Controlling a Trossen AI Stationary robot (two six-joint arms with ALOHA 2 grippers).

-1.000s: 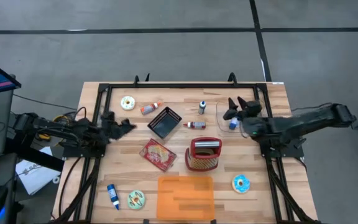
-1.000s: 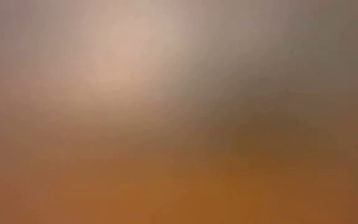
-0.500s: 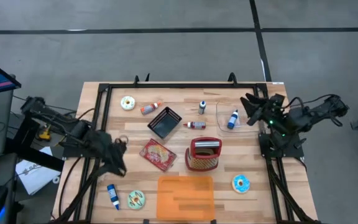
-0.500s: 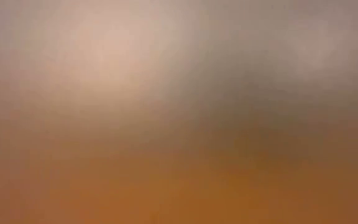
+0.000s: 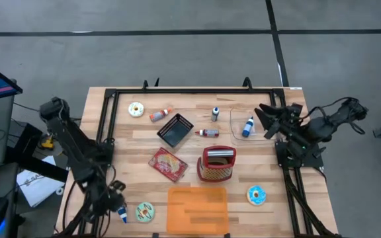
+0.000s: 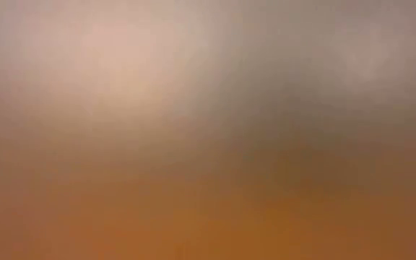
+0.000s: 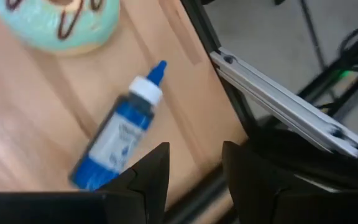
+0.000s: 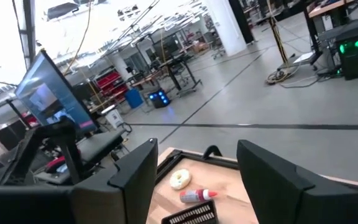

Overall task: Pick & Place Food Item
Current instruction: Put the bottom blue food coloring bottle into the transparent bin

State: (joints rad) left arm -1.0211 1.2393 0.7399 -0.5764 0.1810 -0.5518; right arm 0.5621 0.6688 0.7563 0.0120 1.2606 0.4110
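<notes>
Landmark, ref. for all places: red basket [image 5: 217,164], standing mid-table [image 5: 290,198].

1. Left gripper [image 5: 114,201]. Far out on left-arm side of basket, at table's near corner, arm stretched down along the edge. Fingers [image 7: 157,168] part-open w/ a clear gap, nothing in them. Judged: pointed low and spread that much so as to straddle a slim item lying flat.

2. Blue bottle [image 7: 120,134]. Probable task item. Lies on its side on bare wood, same corner, far from basket. Nozzle points away from the fingers; its base end sits just ahead of one fingertip, offset to the side of the gap, not between the fingers. No contact visible. Judged: gripper needs to shift sideways over the body before closing.

3. Teal donut [image 5: 144,211]. Just beside bottle, on the basket side of it, not touching. Alt. candidate for "food item"; can't tell which is meant.

4. Right gripper [image 5: 268,119]. Right-arm side of basket, toward far edge. Fingers about half open, empty, tilted up toward the room. Judged: waiting, clear of the work.

5. Clear tray [image 5: 238,135]. Between basket and right gripper; holds second blue bottle [image 5: 248,126]. Likely drop-off, judging by contents.

6. Orange mat [image 5: 197,208]. Just nearside of basket, bare.

7. Low view: blurred out, no info.
</notes>
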